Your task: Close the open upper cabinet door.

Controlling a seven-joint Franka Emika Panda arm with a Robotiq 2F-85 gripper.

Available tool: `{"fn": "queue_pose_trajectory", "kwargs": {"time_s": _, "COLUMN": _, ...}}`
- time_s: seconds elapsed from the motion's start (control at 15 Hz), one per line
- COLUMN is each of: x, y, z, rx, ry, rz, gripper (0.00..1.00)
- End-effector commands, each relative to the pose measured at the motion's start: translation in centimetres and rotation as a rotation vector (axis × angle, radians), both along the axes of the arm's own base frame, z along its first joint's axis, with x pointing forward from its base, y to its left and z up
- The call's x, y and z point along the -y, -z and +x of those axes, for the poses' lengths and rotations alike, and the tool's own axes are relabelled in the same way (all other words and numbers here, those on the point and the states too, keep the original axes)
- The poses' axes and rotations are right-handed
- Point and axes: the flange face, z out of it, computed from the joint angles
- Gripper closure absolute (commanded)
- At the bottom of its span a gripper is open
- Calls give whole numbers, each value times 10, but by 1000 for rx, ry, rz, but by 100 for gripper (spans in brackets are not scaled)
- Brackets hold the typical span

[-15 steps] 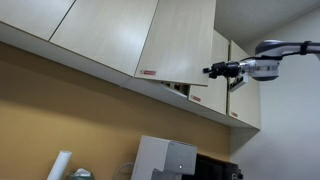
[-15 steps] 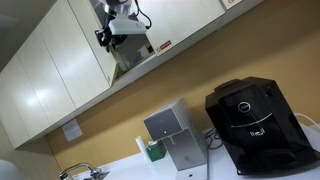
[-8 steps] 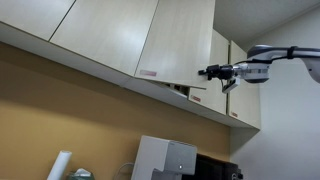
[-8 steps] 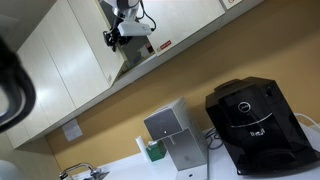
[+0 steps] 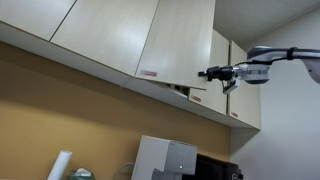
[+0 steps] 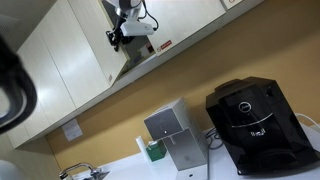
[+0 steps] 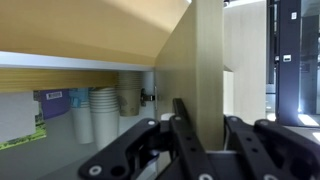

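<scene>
In an exterior view, the upper cabinet door [image 5: 180, 38] stood in the upper centre of the frame, swung outward from the cabinet row, its red-and-white label [image 5: 149, 73] at the lower left corner. The tool [image 5: 206, 72] was at the door's lower right corner, against its free edge, with the arm reaching in from the right of the frame.

In the wrist view, the tool [image 7: 210, 128] was closed, one finger [image 7: 185, 118] on each side of the door's edge [image 7: 208, 60]. Whether the fingers pressed on the panel could not be determined.

The cabinet interior was visible left of the door, holding stacked paper cups [image 7: 101, 108]. A black coffee machine [image 6: 255, 125] stood on the tabletop at lower right.
</scene>
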Motion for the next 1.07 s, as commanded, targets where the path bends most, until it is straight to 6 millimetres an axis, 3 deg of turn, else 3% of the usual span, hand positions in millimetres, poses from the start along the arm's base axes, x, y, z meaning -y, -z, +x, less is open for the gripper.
{"fn": "queue_pose_trajectory", "kwargs": {"time_s": 0.0, "x": 13, "y": -6, "z": 3, "rx": 19, "ry": 16, "rz": -2, "gripper": 93}}
{"fn": "queue_pose_trajectory", "kwargs": {"time_s": 0.33, "x": 33, "y": -15, "z": 21, "rx": 43, "ry": 30, "rz": 2, "gripper": 93}}
{"fn": "queue_pose_trajectory", "kwargs": {"time_s": 1.0, "x": 26, "y": -10, "z": 60, "rx": 70, "ry": 118, "rz": 2, "gripper": 93}}
